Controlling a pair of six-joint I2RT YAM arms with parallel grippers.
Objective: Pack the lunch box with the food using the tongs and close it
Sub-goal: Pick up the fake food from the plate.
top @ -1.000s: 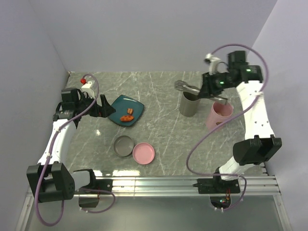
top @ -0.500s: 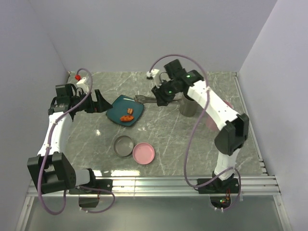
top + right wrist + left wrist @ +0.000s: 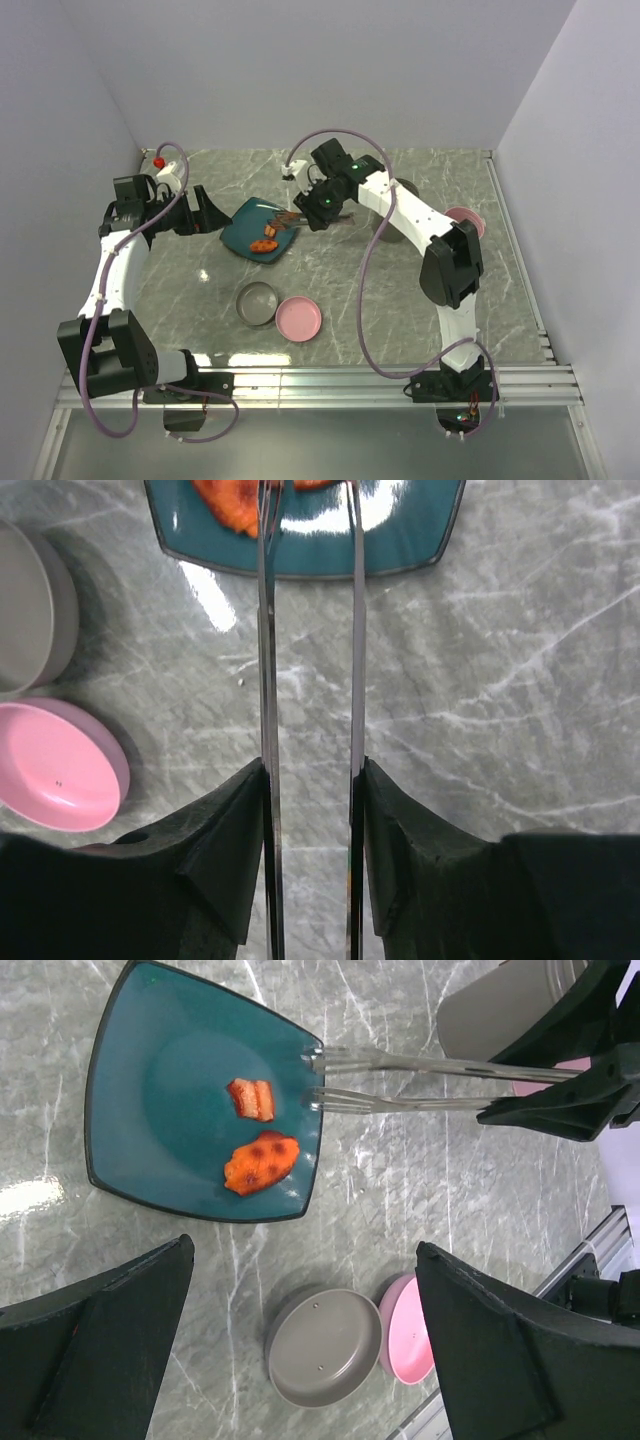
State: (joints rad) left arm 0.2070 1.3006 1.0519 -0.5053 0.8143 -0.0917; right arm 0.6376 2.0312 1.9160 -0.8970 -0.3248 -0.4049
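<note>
Marble-pattern table (image 3: 340,285), with contents as follows. Teal square plate (image 3: 150,1070) (image 3: 243,222) (image 3: 405,530), lying at the left-centre of the table. Food, two orange-red pieces, both on the plate: a larger spotted chunk (image 3: 260,1160) (image 3: 264,244) towards the plate's near edge, and a smaller striped piece (image 3: 253,1098) (image 3: 272,232) just beside it. Tongs (image 3: 430,1065) (image 3: 268,680) (image 3: 293,215), slim silver metal, lying roughly level. Their two tips stand apart and reach in over the plate's right rim, close to the smaller piece. The left wrist view shows a narrow gap between the tips and that piece. Right gripper (image 3: 312,770) (image 3: 322,205), jaws closed on the tongs, one black finger pressed against the outside of each tong arm. Left gripper (image 3: 305,1250) (image 3: 205,212), jaws spread wide and holding nothing, hanging above the table just off the plate's left side. Grey lunch box (image 3: 320,1345) (image 3: 257,302) (image 3: 25,610), round and uncovered, on the table nearer the arm bases than the plate. Pink lid (image 3: 298,318) (image 3: 408,1330) (image 3: 55,780), round, lying edge to edge with the box on its right. Grey cup (image 3: 490,1010) (image 3: 388,228), upright, to the right of the plate and partly hidden by the right arm. Pink cup (image 3: 465,218), further right, mostly hidden by the same arm.
</note>
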